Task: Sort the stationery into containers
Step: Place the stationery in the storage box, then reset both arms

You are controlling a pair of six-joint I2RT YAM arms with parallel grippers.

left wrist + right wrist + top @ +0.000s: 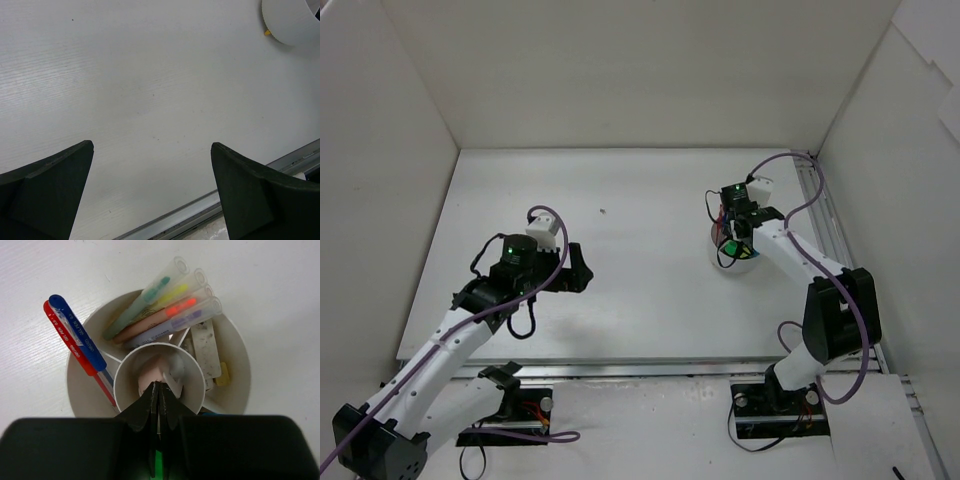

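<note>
The white round tub [235, 360] holds a smaller white cup [197, 371] at its middle. Several highlighters [165, 307] with clear caps lean in its far section, and a red pen [70, 340] and a blue pen [77, 332] lean at the left. Grey and pale yellow erasers [207, 347] lie in the right section. A pink eraser [150, 375] and a whitish one lie in the cup. My right gripper [159, 386] is shut and empty just above the cup; it also shows in the top view [735, 243]. My left gripper [152, 145] is open and empty over bare table.
The tub [742, 264] stands at the right of the table, near the right wall and a metal rail [830, 230]. In the left wrist view the tub's edge [292, 20] shows at top right and a metal rail [200, 212] runs along the near edge.
</note>
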